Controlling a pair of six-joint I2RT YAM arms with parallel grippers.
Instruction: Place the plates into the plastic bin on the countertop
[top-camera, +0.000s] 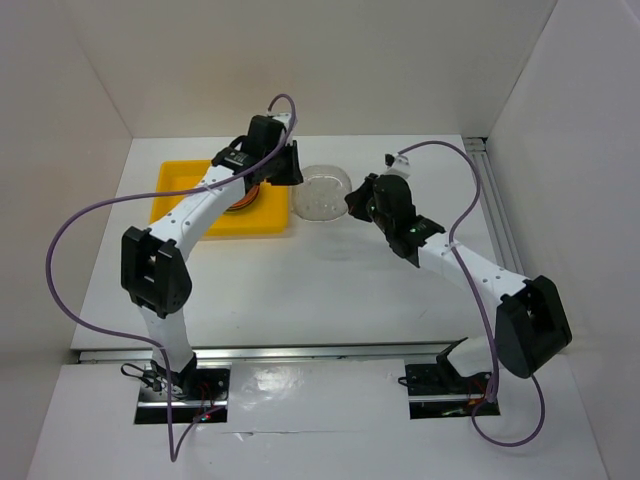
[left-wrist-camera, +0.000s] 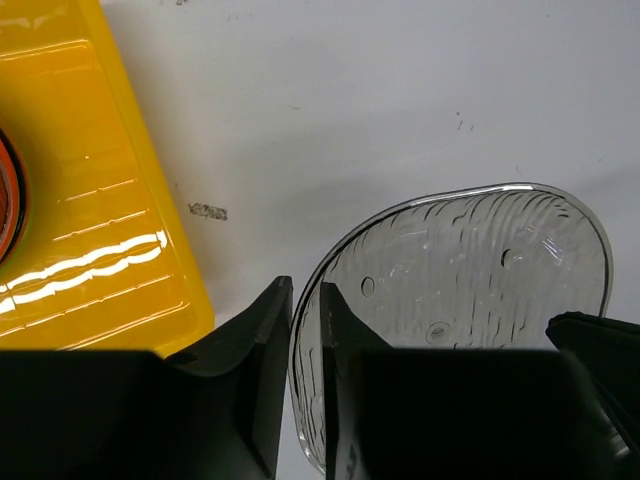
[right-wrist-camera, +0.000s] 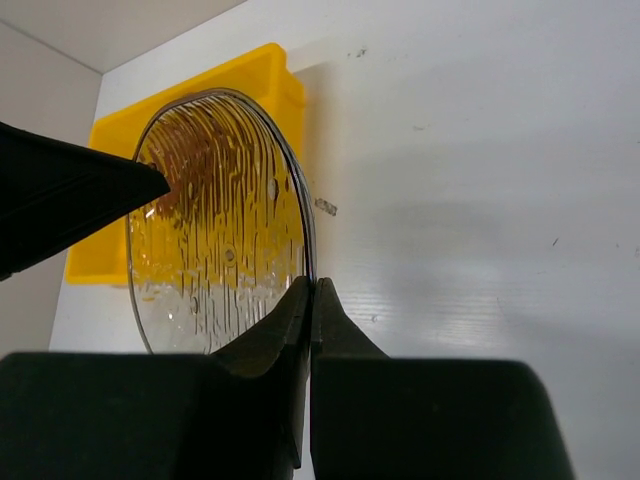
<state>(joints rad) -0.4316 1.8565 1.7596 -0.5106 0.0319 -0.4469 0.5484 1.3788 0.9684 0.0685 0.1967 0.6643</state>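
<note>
A clear ribbed plate (top-camera: 322, 192) is held just right of the yellow plastic bin (top-camera: 180, 180), over the white countertop (top-camera: 330, 280). My right gripper (top-camera: 352, 200) is shut on its right rim; in the right wrist view its fingers (right-wrist-camera: 312, 285) pinch the edge of the plate (right-wrist-camera: 215, 220). My left gripper (top-camera: 291, 170) is at the opposite rim. In the left wrist view its narrow jaws (left-wrist-camera: 305, 290) straddle the edge of the plate (left-wrist-camera: 480, 270), still closing onto it. An orange plate (top-camera: 243, 200) lies in the bin, mostly hidden under the left arm.
White walls enclose the countertop on three sides. A metal rail (top-camera: 500, 230) runs along the right wall. The bin's near rim (left-wrist-camera: 150, 230) lies just left of my left gripper's fingers.
</note>
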